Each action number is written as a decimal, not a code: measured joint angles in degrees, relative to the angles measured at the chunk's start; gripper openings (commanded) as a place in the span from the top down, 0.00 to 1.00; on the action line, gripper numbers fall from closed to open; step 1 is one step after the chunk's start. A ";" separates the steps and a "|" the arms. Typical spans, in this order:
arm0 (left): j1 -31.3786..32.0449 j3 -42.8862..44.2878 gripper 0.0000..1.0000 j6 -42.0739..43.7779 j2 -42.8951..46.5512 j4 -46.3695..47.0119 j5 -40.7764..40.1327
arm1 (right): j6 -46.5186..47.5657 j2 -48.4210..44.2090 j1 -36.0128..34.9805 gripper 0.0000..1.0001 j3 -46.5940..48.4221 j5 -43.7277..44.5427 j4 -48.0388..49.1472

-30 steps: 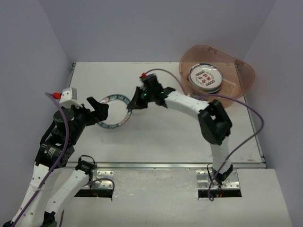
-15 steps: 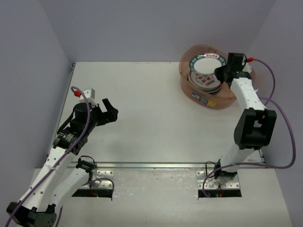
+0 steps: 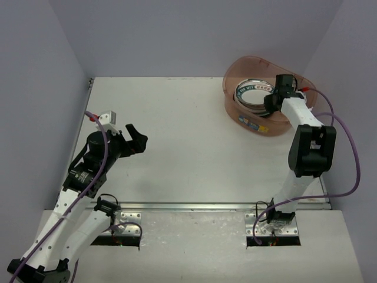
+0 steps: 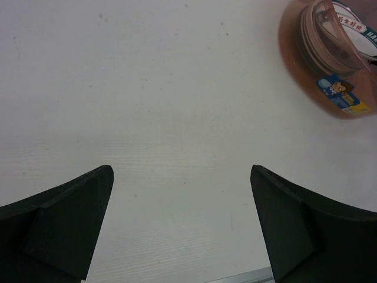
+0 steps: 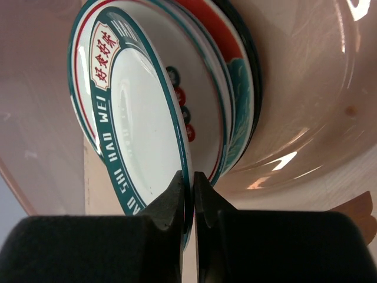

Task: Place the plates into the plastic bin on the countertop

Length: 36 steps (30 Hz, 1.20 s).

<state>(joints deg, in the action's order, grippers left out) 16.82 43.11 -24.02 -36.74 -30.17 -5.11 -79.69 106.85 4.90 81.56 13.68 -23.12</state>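
We are pinching a plate (image 5: pixel 141 118) with the right claw (image 5: pixel 188 180) inside the bin (image 3: pixel 259 58), upper right. The left claw (image 3: pixel 136 137) is gaping empty. No plates are lying on the counter (image 3: pixel 194 118), so probably only the release is remaining.

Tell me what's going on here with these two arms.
The right claw is down inside the plastic bin, shut on the rim of a teal-rimmed plate over the other plates stacked there. The left claw is open and empty over the countertop. No plates are visible outside the bin.
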 measured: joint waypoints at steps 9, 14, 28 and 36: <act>0.00 -0.04 0.00 0.23 -0.98 0.21 0.95 | 1.77 0.04 2.83 0.12 -1.17 -5.40 2.33; 0.00 -0.04 0.00 0.24 -1.03 0.42 1.43 | 5.58 -0.47 2.89 0.01 0.67 -7.98 -0.21; 0.00 5.49 0.00 0.60 -13.36 -2.32 -3.45 | 28.87 -30.67 3.74 0.01 -12.03 -18.90 -2.51; 0.00 10.80 0.00 0.70 -14.62 -2.45 -13.64 | 50.20 -62.99 1.21 0.01 -27.42 -19.04 -7.99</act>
<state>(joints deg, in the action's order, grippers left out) 16.82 53.91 -23.32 -51.36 -32.63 -18.76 -29.48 43.85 6.11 54.15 -5.36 -31.11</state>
